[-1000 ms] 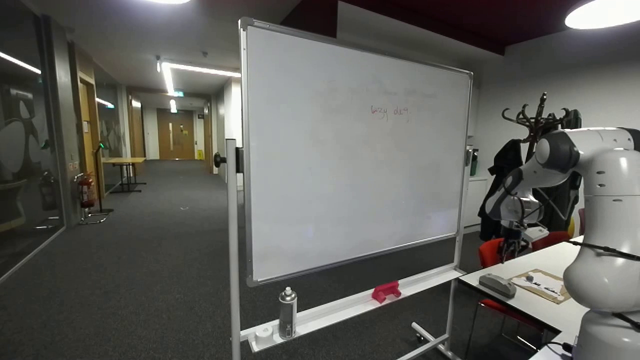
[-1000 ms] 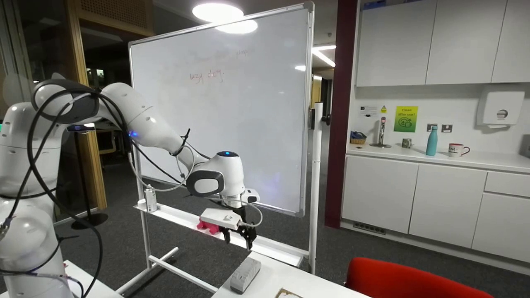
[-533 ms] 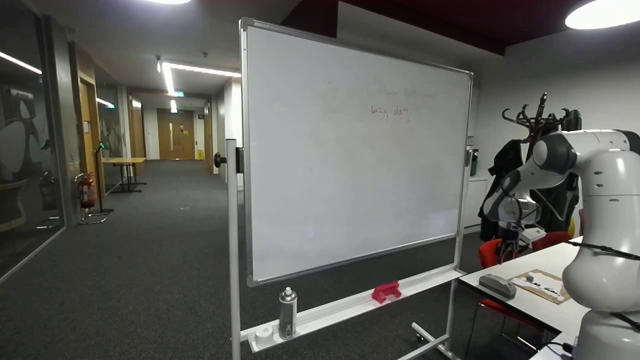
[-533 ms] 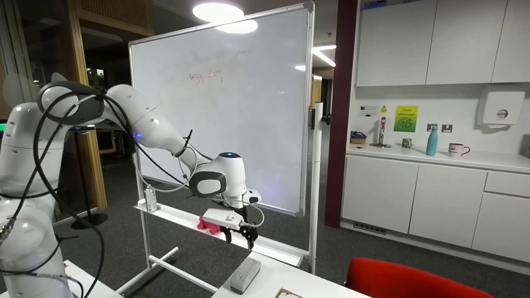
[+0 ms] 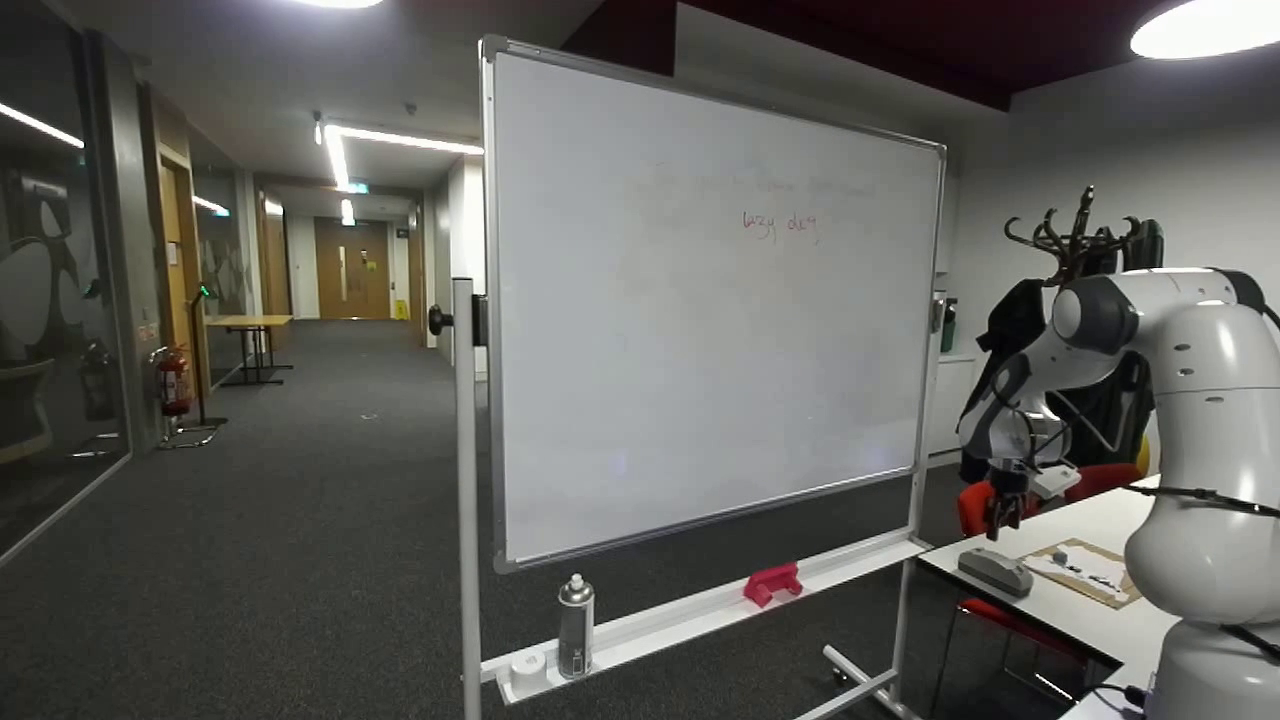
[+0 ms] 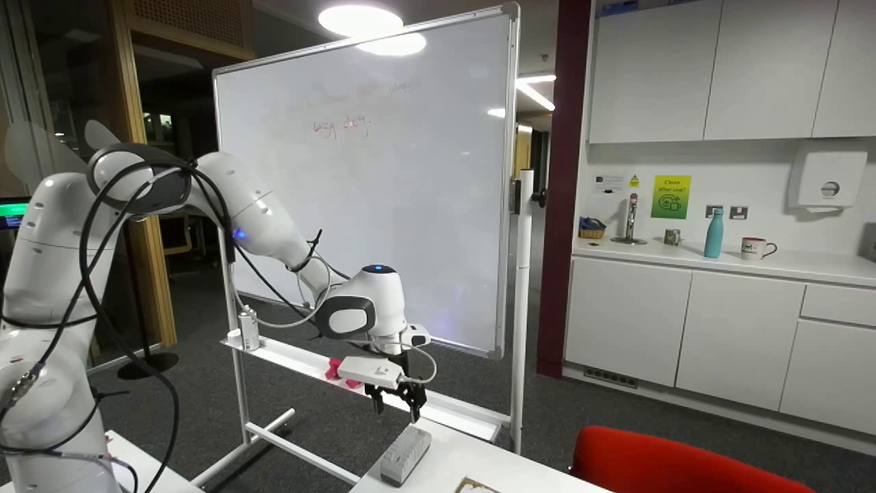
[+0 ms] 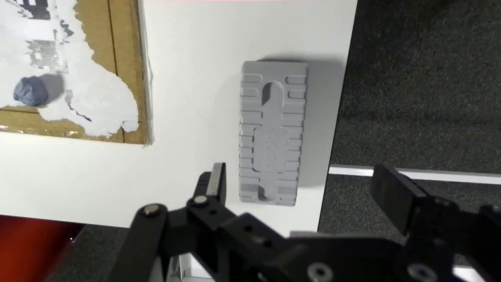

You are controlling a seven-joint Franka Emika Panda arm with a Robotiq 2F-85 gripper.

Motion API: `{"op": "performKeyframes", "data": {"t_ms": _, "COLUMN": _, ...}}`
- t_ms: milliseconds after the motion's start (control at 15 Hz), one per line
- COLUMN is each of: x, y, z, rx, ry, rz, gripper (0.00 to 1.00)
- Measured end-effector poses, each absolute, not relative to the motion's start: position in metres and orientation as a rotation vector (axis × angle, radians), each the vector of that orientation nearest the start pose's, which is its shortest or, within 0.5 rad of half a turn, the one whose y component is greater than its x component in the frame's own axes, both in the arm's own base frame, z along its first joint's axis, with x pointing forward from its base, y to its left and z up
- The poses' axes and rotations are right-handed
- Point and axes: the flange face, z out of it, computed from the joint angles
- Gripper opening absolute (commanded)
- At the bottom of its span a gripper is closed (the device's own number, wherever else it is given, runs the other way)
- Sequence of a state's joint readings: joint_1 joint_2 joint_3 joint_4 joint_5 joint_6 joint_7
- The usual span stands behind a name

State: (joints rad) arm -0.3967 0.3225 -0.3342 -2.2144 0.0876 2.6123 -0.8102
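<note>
from left in the wrist view, a crumpled blue-grey lump (image 7: 30,91) sits on a brown cardboard sheet (image 7: 125,58) patched with torn white paper; black metal fingers (image 7: 216,181), spread apart and grasping nothing, have just dipped lower, narrowing the gap to a long grey ribbed block (image 7: 270,149), as yet untouched, which lies flat near the edge of the white worktop (image 7: 191,117), dark carpet (image 7: 422,98) beyond at right.

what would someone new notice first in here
A big freestanding whiteboard dominates both exterior views, red handwriting on its upper part. Close by, the white robot arm holds its open gripper near a gray whiteboard eraser on a white table.
</note>
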Motion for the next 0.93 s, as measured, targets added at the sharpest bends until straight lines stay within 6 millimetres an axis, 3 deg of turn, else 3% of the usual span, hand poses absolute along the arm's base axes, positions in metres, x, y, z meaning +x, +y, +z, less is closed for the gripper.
{"op": "performKeyframes", "data": {"t_ms": 400, "x": 0.417, "y": -0.378, "z": 0.207, "rx": -3.274, "ry": -0.042, "rz": -0.047, "gripper": 1.0}}
{"op": "performKeyframes", "data": {"t_ms": 933, "x": 0.41, "y": -0.386, "z": 0.189, "rx": -3.273, "ry": -0.02, "rz": -0.05, "gripper": 1.0}}
